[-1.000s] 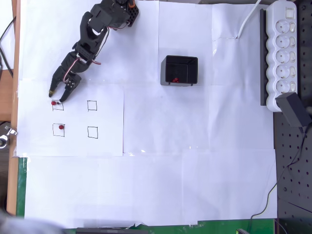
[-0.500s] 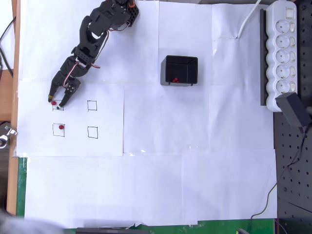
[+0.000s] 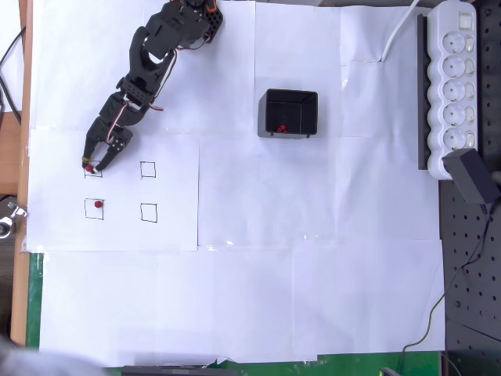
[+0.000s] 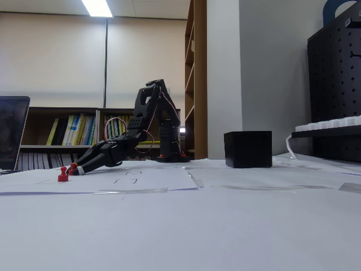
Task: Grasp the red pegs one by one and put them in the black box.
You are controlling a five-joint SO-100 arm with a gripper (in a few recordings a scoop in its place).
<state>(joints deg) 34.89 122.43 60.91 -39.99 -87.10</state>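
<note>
Lowered claw (image 3: 91, 165) apparently closing on peg (image 3: 88, 167), second peg (image 3: 97, 204) just beside

an office or lab: bookshelves (image 4: 67, 132), black pegboard wall (image 4: 338, 73), ceiling strip light (image 4: 97, 7).

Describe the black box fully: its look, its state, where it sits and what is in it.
The black box is a small square open-top bin with thin walls, seemingly dark plastic. It stands upright on the white paper covering the table, right of the arm's base in the overhead view, left of the white power strip. Two red pegs lie inside near its lower wall. Nothing else touches it; the gripper is far off by the drawn squares. The fixed view shows a plain dark side.
</note>
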